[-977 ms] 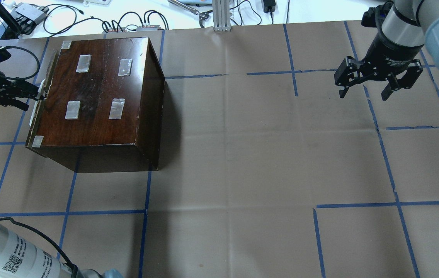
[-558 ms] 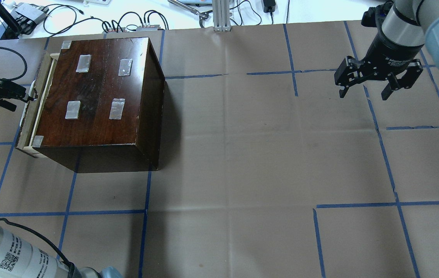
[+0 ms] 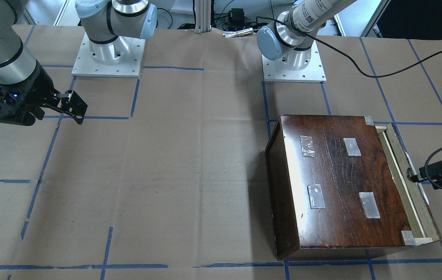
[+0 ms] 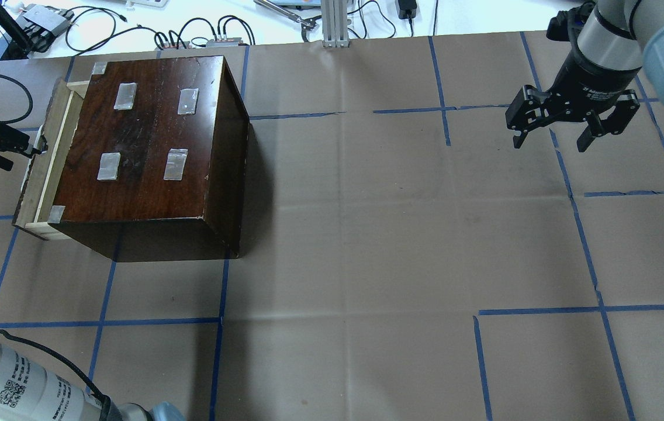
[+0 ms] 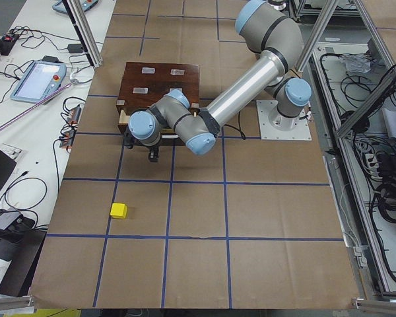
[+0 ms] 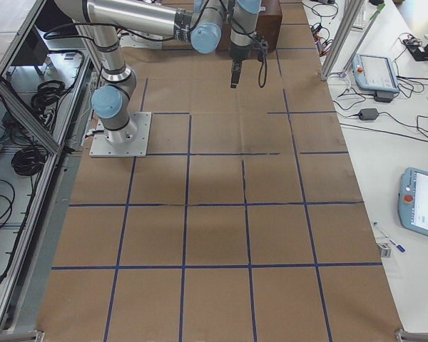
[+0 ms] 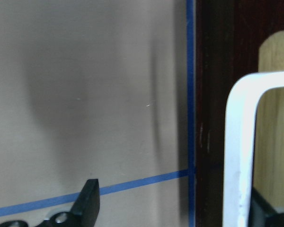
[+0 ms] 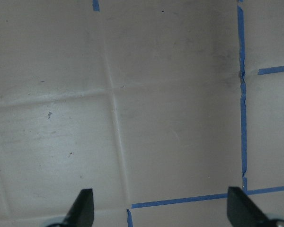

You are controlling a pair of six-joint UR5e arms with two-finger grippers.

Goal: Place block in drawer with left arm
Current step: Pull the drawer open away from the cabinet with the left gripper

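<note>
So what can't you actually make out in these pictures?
- Inside of the drawer: overhead shows only a thin strip; the cabinet top covers the rest.
- Left hand: cut by the overhead view's left edge and the front-facing view's right edge; in the left side view its own arm mostly hides it.
- Block: only in the left side view, too small for detail.

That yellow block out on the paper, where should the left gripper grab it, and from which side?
Grip the yellow block across two opposite side faces, coming straight down from above. It lies flat on the table with bare paper all round, well apart from the cabinet, so there is room to close in on either side. Which pair of faces is narrower is too small to tell.
</note>
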